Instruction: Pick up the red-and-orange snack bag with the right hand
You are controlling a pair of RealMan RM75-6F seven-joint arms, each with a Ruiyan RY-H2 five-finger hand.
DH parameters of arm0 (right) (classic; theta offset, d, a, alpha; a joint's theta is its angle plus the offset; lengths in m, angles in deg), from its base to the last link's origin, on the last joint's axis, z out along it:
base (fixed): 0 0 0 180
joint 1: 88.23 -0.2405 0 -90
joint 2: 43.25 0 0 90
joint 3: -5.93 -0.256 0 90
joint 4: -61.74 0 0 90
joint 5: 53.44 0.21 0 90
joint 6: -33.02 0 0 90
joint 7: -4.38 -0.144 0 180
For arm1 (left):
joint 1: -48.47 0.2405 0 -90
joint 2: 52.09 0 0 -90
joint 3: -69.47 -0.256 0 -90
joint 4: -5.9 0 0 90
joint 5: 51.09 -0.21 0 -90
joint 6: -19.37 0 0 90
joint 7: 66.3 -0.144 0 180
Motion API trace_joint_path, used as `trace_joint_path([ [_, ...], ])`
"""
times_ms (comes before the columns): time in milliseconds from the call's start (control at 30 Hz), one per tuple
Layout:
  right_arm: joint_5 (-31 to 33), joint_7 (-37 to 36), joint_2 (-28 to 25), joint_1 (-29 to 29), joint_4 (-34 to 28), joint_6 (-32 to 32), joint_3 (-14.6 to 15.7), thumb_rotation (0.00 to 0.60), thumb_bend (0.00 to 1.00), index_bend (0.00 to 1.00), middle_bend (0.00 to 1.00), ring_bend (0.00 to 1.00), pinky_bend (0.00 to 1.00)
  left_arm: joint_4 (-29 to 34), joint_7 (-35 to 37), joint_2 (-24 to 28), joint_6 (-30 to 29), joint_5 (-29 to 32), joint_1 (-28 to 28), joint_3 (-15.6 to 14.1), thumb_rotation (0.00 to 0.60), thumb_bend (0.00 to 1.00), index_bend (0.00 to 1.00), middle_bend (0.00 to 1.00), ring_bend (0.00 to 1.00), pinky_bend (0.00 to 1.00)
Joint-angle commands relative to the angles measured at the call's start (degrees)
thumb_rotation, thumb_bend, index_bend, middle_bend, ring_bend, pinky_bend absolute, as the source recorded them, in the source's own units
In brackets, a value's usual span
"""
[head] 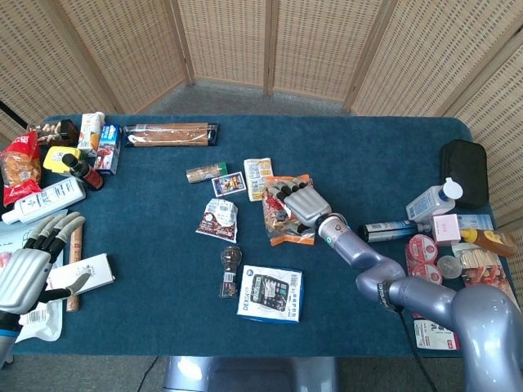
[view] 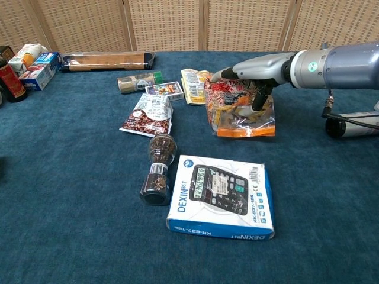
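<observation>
The red-and-orange snack bag [head: 283, 219] [view: 239, 112] stands tilted near the middle of the blue table, right of the other small packets. My right hand [head: 304, 204] [view: 256, 70] grips its upper part, fingers over the top edge and the thumb down the front face. The bag's orange lower edge hangs close to the cloth; I cannot tell whether it touches. My left hand [head: 26, 268] shows only in the head view, at the table's near left corner, fingers spread and holding nothing, above a white box [head: 88, 273].
A boxed calculator [view: 220, 197] lies just in front of the bag, a pepper grinder [view: 157, 168] and a coffee-bean pouch [view: 148, 113] to its left. A yellow packet [view: 193, 84] and a card box [view: 164, 90] lie behind. A dark can [head: 391, 231] and toiletries crowd the right edge.
</observation>
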Motion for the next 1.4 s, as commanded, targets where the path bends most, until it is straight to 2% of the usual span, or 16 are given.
trace_joint_path([
  [33,-2.5,-3.2,-1.8,2.2,-1.5,-2.4,-0.2,0.6,0.36,0.64,0.91,1.0,1.0,-0.1,0.2,0.0,0.0,0.1,0.0,0.1,0.6,0.32,0.0,0.0,0.0,0.0],
  [200,-3.6,-4.3,-4.8,3.8,-4.7,-5.2,-0.4,0.6,0.36,0.68,0.95,1.0,1.0,-0.5,0.6,-0.1,0.0,0.0,-0.1,0.1,0.6,0.32,0.0,0.0,0.0,0.0],
  [733,-4.5,-1.8,-15.2,6.7,-19.1,-14.1,-3.5,0.6,0.36,0.68,0.96,1.0,1.0,0.0,-0.3,-0.3,0.3,-0.7,-0.5,0.1,0.6,0.32,0.0,0.0,0.0,0.0],
  [1067,-2.5,-1.0,-24.1,6.4,-27.9,-17.3,-9.0,0.6,0.35,0.68,0.95,1.0,1.0,0.9,-1.0,0.1,-0.7,-1.9,0.2,-0.5,0.6,0.32,0.0,0.0,0.0,0.0],
  [1400,0.8,0.8,-30.3,4.6,-33.8,-17.8,-13.2,0.6,0.35,0.67,0.94,1.0,1.0,0.3,-0.4,0.0,-0.6,-1.9,0.0,-0.5,0.6,0.32,0.0,0.0,0.0,0.0],
])
